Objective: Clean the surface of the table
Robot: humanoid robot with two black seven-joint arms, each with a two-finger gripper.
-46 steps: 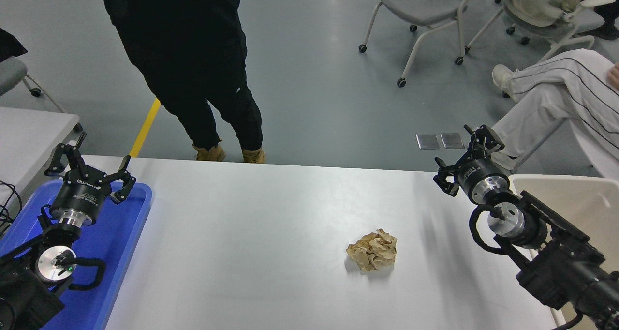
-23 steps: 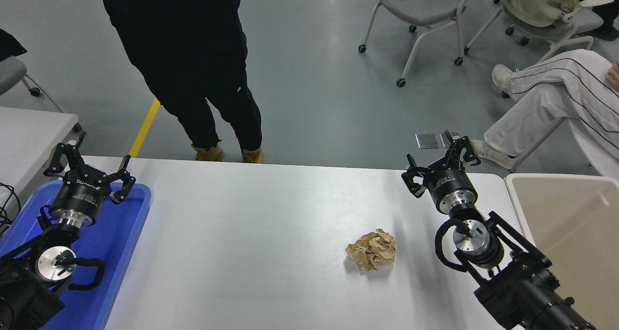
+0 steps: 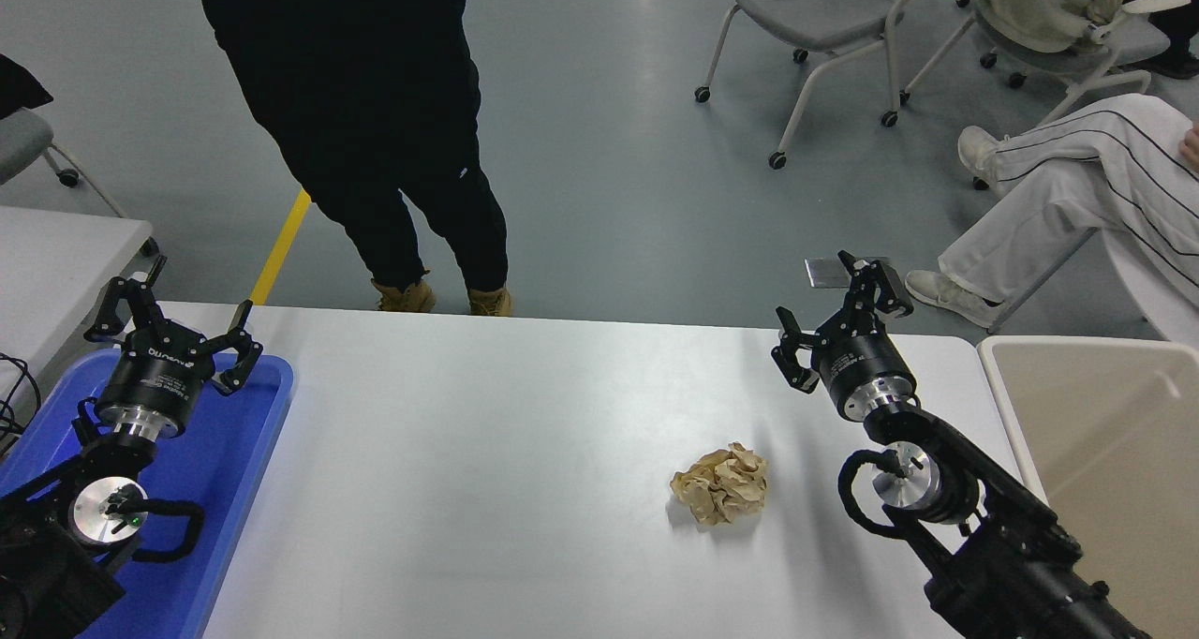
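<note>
Swinging in from the cream bin (image 3: 1105, 452), the right claw (image 3: 834, 325) now hangs open over the desk (image 3: 487, 452), just beyond and right of the crumpled paper ball (image 3: 720, 484). I judge this the approach step; next it must drop onto the ball, close, and carry it away. Left of the ball, the left claw (image 3: 173, 325) sits parked, open, over the blue tray (image 3: 244, 452).

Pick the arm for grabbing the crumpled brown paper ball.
Right. The right hand hangs open just beyond the crumpled brown paper ball; the left hand sits over the blue plastic tray, far across the table.
</note>
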